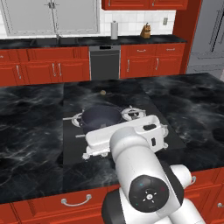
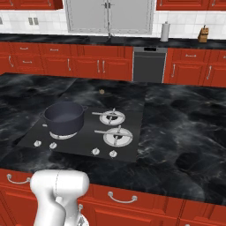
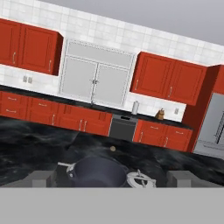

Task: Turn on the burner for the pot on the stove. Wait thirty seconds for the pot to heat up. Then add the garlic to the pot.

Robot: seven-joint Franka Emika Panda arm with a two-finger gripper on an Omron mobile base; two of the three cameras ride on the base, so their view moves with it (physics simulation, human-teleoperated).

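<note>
The flat black glass stove [image 2: 132,132] is set into a black marble island counter [image 2: 185,128], with four silver-ringed gas burners and a row of small silver knobs [image 2: 95,151] along its near edge. The deep, dark grey-blue metal pot [image 2: 64,117] with two little side handles and no lid sits on the near-left burner in the right base view, covering most of it. You can just see the silver ring poking out under it. The two right burners are bare: the near-right one [image 2: 118,136] and the far-right one [image 2: 111,117].

The tiny tan-beige garlic bulb [image 2: 102,92] is on the marble just past the far edge of the stove, well apart from the pot, roughly behind the middle of the cooktop. Also visible in the left base view [image 1: 103,92] and as a small dot beyond the pot in the hand view [image 3: 113,148].

The white arm's hand [image 1: 127,135] hangs over the near part of the stove in the left base view, just near of the pot [image 1: 101,117] and hiding the front burners. The two-finger gripper [image 3: 111,179] looks out over the pot [image 3: 98,173] toward the red cabinets, and its dark fingertips [image 3: 41,178] sit far apart at either side of that view, so the fingers are spread wide with nothing between them.

Back wall has a dishwasher [image 2: 149,64], a paper towel roll [image 2: 165,32] and a knife block [image 2: 203,34].
</note>
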